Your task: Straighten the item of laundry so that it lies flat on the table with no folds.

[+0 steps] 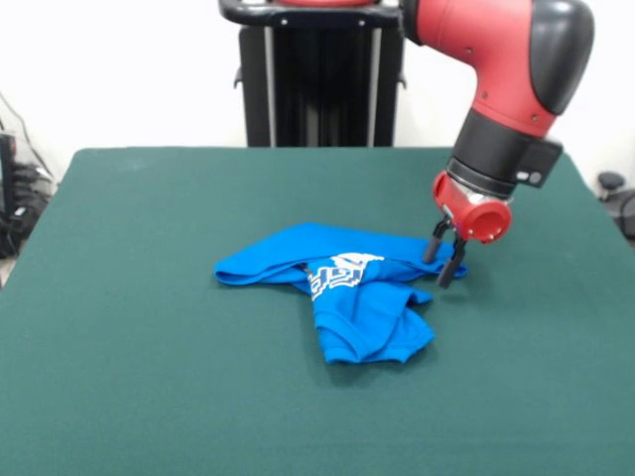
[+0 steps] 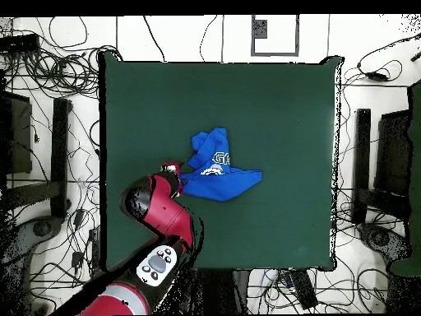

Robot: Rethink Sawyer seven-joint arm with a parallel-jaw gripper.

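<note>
Near bench (image 1: 119, 397) centre: blue garment (image 1: 337, 288) crumpled, folded over itself, lettering partly hidden. Claw (image 1: 445, 260) at its edge, fingers fully apart, apparently nothing clamped. Best to pinch edge only, pull outward low and slow.

From my station I see loose cables (image 2: 62, 37) sprawled over the white floor (image 2: 366, 99) on every side. A black stand (image 2: 59, 148) runs along one side, and a black post (image 2: 362, 156) stands along the opposite one. A small grey square frame (image 2: 274, 34) sits on the floor. In the front view, dark gear (image 1: 12, 198) sits at the left margin before a white wall (image 1: 119, 69).
</note>
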